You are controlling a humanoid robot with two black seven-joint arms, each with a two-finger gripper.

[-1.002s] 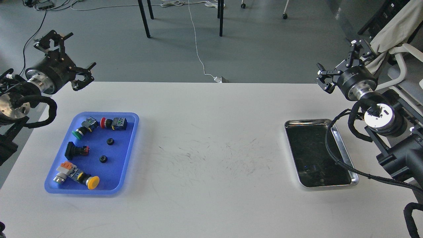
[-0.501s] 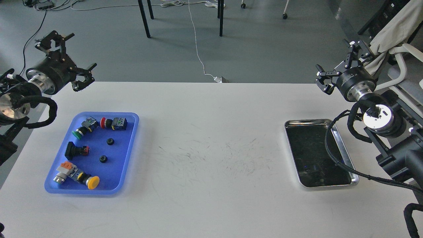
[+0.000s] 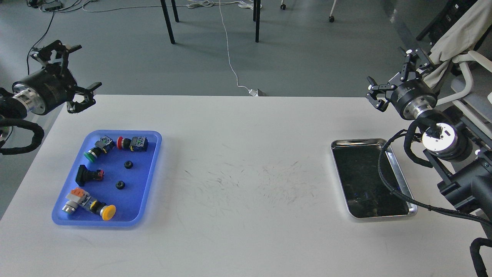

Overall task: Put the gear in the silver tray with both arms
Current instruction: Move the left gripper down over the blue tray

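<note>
Two small black gears (image 3: pixel 128 165) (image 3: pixel 120 185) lie in a blue plastic tray (image 3: pixel 155 154) at the left of the white table (image 3: pixel 246 127). At the right sits the silver tray (image 3: pixel 357 142), its dark bottom bare, with a black cable from my right arm crossing over its right side. My left gripper (image 3: pixel 82 69) hangs open above the table's far left corner, well behind the blue tray and holding nothing. Beyond the table's far right edge, behind the silver tray, my right gripper (image 3: pixel 388 71) is raised and open with nothing between its fingers.
The blue tray also holds several push-button switches, among them a yellow-capped one (image 3: pixel 103 211), a green one (image 3: pixel 92 153) and a red one (image 3: pixel 130 143). Chair legs (image 3: pixel 168 21) and a white cable (image 3: pixel 230 57) are on the floor behind the table.
My left arm has drawn back to the left, its gripper now further left and off the table's corner. My right gripper has shifted slightly down. Both stayed open.
</note>
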